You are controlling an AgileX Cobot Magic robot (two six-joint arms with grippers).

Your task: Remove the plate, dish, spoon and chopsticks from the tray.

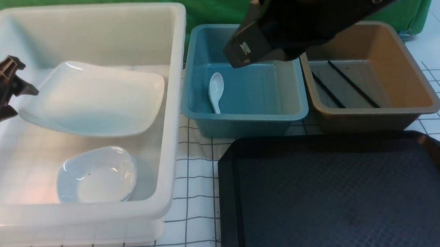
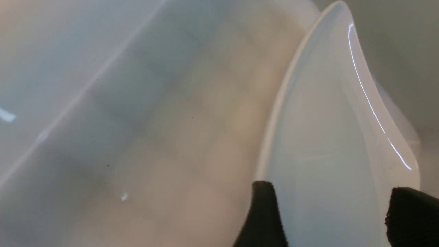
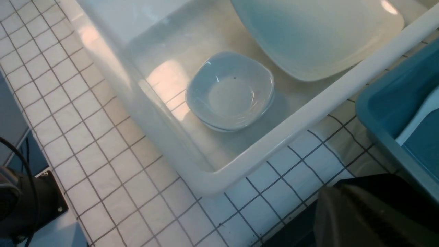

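Watching my left gripper [image 1: 25, 102] at middle left, jaws spread astride the plate [image 1: 94, 100], I judge it released to lean in the white bin [image 1: 175, 65], off the tray [image 1: 340, 192] lower right; right gripper [image 1: 239, 56], top centre, pressed together.

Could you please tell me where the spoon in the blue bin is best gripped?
Likely its handle, pinched from straight above: the spoon lies bowl-up in the blue bin, handle toward its near wall, so the walls block side approaches.
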